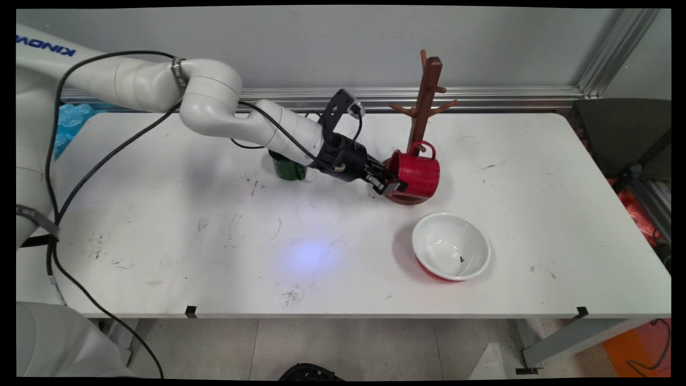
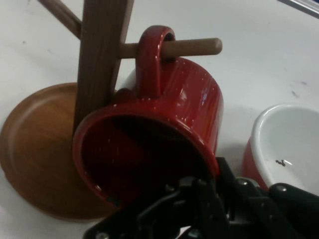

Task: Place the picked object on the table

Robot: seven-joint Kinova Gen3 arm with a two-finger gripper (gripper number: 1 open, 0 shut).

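A red enamel mug (image 1: 415, 171) (image 2: 169, 129) lies tilted on its side against the wooden mug tree (image 1: 426, 96) (image 2: 99, 59). Its handle (image 2: 149, 55) is looped over a low peg (image 2: 194, 47), and its mouth faces the hand. My gripper (image 1: 394, 185) (image 2: 209, 184) is shut on the mug's lower rim, just above the tree's round base (image 2: 35, 149). In the hand view the fingertips are hidden by the rim and the black linkage.
A white bowl with a red outside (image 1: 451, 246) (image 2: 289, 144) sits on the table in front of the tree, close to the mug. A dark green cup (image 1: 289, 169) stands behind my forearm, partly hidden. Upper pegs stick out from the tree.
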